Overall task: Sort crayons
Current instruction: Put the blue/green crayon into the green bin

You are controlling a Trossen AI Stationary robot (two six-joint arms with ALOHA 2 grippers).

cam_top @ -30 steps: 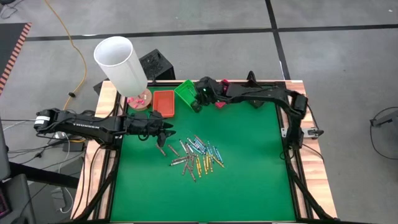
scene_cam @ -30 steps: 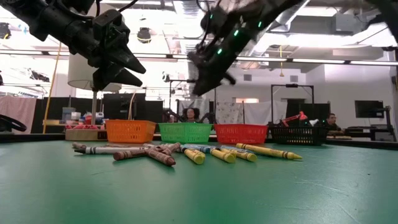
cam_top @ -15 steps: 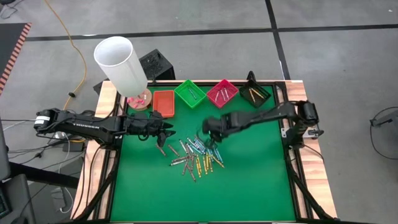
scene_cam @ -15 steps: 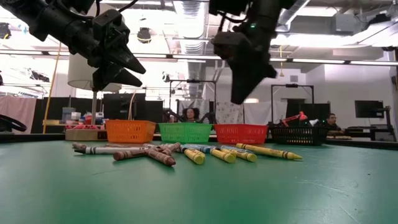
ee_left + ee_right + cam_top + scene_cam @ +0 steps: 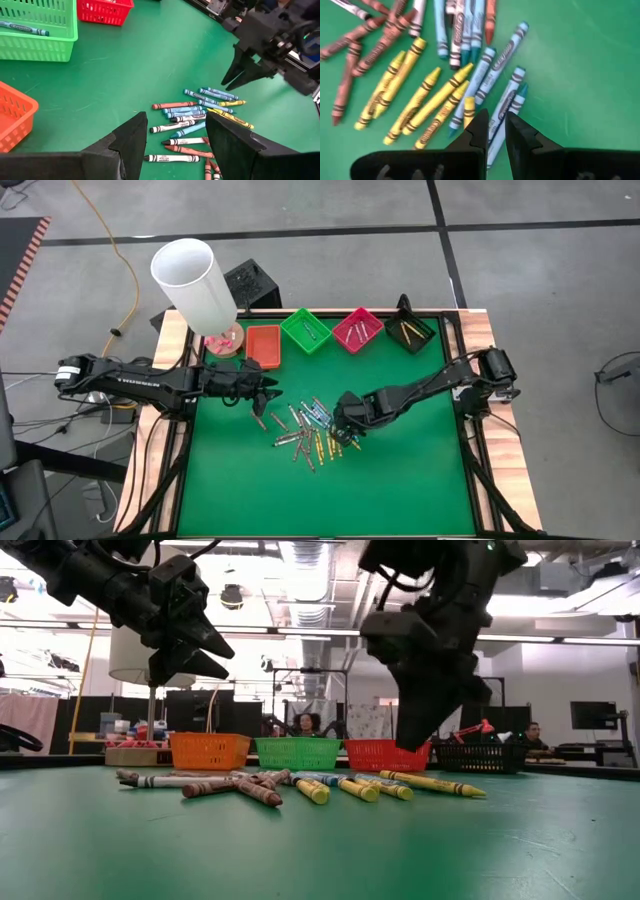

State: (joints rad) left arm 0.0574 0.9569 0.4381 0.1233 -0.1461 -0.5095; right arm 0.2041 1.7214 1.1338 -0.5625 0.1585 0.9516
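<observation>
Several crayons (image 5: 315, 430) lie loose in a pile on the green mat, near its middle; blue, yellow and brown ones (image 5: 440, 95) show in the right wrist view. My right gripper (image 5: 346, 432) hangs above the pile's right side, pointing steeply down. Its fingers (image 5: 495, 122) stand a narrow gap apart with nothing between them, clear of the mat (image 5: 418, 740). My left gripper (image 5: 268, 393) waits above the mat left of the pile, half open (image 5: 176, 117) and holding nothing.
Four small trays line the far edge: orange (image 5: 263, 345), green (image 5: 306, 330) with blue crayons, pink-red (image 5: 357, 328) and black (image 5: 411, 328) with yellow ones. A tall white cylinder (image 5: 195, 280) stands at the far left corner. Bare mat lies toward the near edge.
My right gripper has swung from over the green tray toward the near edge and come down above the right side of the crayon pile. It has tipped more steeply down and rolled about its own line. The crayons have not moved.
</observation>
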